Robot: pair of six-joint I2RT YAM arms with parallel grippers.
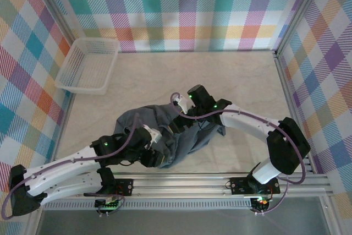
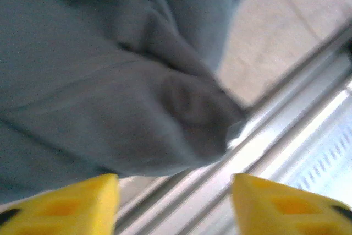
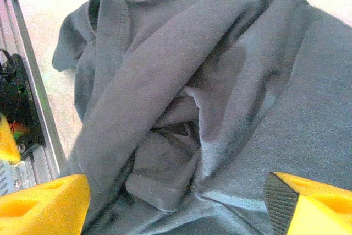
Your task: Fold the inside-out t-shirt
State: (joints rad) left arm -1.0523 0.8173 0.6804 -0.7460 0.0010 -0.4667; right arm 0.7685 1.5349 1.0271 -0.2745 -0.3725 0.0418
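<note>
Inside-out t-shirt [image 1: 192, 142]: one, crumpled; one basket [image 1: 111, 63]; left gripper [image 2: 173, 202], right gripper [image 3: 176, 205] spread.

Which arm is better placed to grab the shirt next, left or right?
Probably right: the right fingers, open, straddle a bunched fold of the t-shirt. The left fingers, open too, face a shirt corner by the rail.

Slate blue-grey t-shirt [image 1: 140, 120] lies crumpled, bunched in folds, nr table's front edge.
</note>
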